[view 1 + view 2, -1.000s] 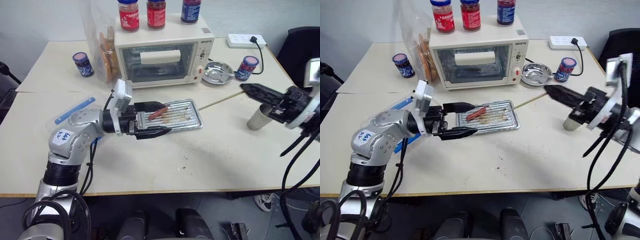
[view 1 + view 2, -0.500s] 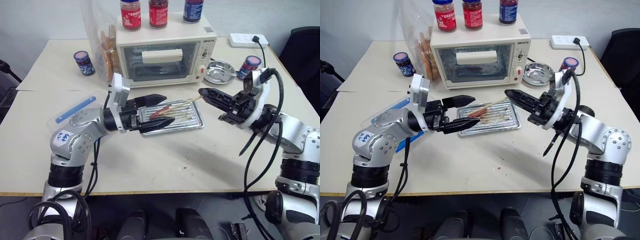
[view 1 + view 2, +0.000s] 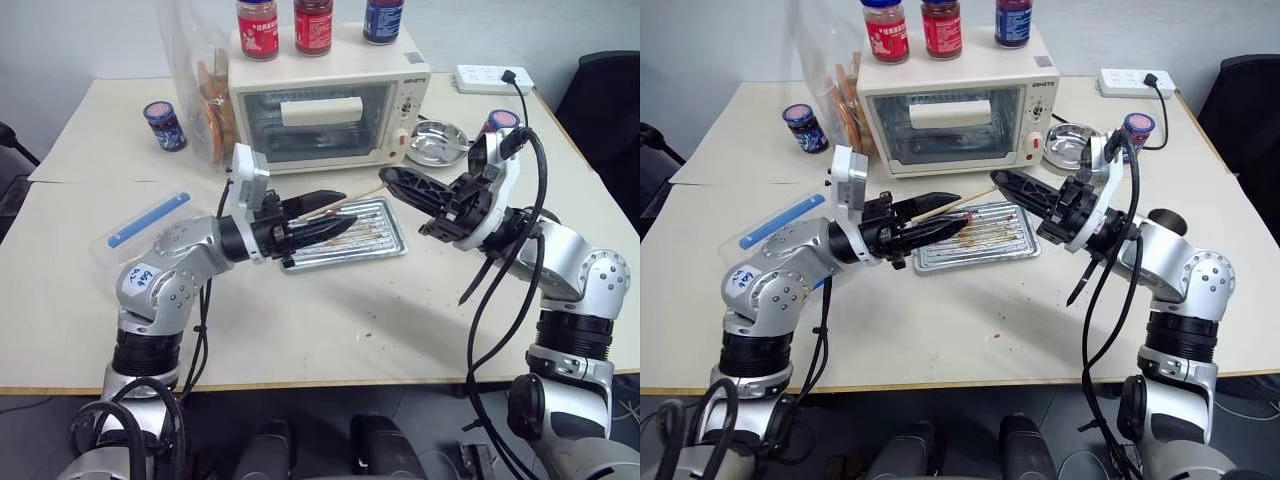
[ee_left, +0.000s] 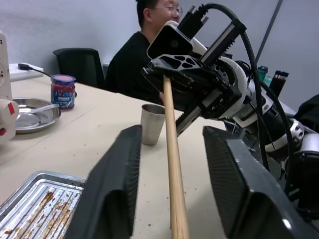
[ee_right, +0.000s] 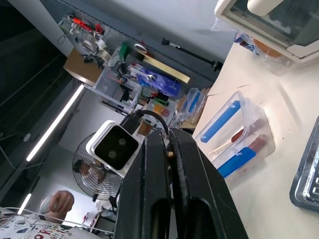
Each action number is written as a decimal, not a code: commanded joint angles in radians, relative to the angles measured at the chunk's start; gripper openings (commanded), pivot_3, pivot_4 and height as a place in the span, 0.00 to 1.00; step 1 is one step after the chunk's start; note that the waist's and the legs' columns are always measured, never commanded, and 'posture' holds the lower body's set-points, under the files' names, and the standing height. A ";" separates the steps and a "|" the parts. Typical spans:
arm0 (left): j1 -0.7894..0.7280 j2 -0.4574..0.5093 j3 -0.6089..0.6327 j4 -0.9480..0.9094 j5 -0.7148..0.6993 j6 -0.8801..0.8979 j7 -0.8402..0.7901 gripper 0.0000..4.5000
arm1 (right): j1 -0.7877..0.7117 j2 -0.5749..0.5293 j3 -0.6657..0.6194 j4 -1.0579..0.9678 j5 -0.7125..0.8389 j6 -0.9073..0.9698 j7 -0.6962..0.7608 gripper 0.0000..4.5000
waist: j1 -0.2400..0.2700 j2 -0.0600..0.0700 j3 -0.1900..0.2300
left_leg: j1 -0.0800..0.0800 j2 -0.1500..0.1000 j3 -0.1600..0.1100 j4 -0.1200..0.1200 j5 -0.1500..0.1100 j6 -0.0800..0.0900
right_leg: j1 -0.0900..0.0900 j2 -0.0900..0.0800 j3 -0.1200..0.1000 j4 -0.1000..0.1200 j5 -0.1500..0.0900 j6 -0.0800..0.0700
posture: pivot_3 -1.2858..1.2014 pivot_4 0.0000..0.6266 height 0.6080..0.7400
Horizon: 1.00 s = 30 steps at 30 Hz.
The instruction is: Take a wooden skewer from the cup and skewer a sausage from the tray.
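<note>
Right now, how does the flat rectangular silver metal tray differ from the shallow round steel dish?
The flat rectangular silver metal tray has a ribbed base with brown smears; the shallow round steel dish is smooth and looks clean. The tray lies before the white toaster oven; the dish beside it. Both are shiny metal.

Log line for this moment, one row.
right gripper: shut on thin pale wooden skewer | skewer: reaches into left gripper, over ribbed silver metal tray

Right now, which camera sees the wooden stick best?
The left wrist view: the wooden skewer runs large between the left gripper's fingers. Both eye views show it thin, above the tray. The right wrist view shows just its end.
</note>
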 commanded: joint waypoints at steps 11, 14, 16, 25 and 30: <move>-0.008 -0.025 0.011 -0.045 -0.015 -0.028 0.031 0.16 | -0.011 0.008 -0.041 -0.040 0.025 -0.014 -0.010 0.00 | 0.000 0.000 0.000 | 0.000 0.000 0.000 0.000 0.000 0.000 | 0.000 0.000 0.000 0.000 0.000 0.000 | 0.52 0.24 1.00; -0.015 -0.034 0.020 -0.034 -0.022 -0.030 0.034 0.05 | -0.012 0.009 -0.045 -0.043 0.025 -0.015 -0.013 0.00 | 0.000 0.000 0.000 | 0.000 0.000 0.000 0.000 0.000 0.000 | 0.000 0.000 0.000 0.000 0.000 0.000 | 0.52 0.24 1.00; -0.020 -0.035 0.024 -0.030 -0.023 -0.029 0.036 0.02 | -0.011 0.010 -0.047 -0.046 0.025 -0.015 -0.015 0.00 | 0.000 0.000 0.000 | 0.000 0.000 0.000 0.000 0.000 0.000 | 0.000 0.000 0.000 0.000 0.000 0.000 | 0.52 0.24 1.00; -0.012 0.060 0.093 -0.047 -0.039 0.012 0.040 0.00 | -0.016 -0.059 0.007 -0.049 0.025 -0.012 -0.025 0.13 | -0.003 0.000 0.000 | 0.000 0.000 0.000 0.000 0.000 0.000 | 0.000 0.000 0.000 0.000 0.000 0.000 | 0.52 0.24 1.00; 0.079 0.199 0.201 -0.109 -0.094 0.081 0.030 0.00 | -0.105 -0.161 0.121 0.023 -0.173 -0.012 0.053 0.42 | -0.023 0.000 0.000 | 0.000 0.000 0.000 -0.001 0.000 0.000 | -0.001 0.000 0.000 0.000 0.000 0.000 | 0.52 0.24 1.00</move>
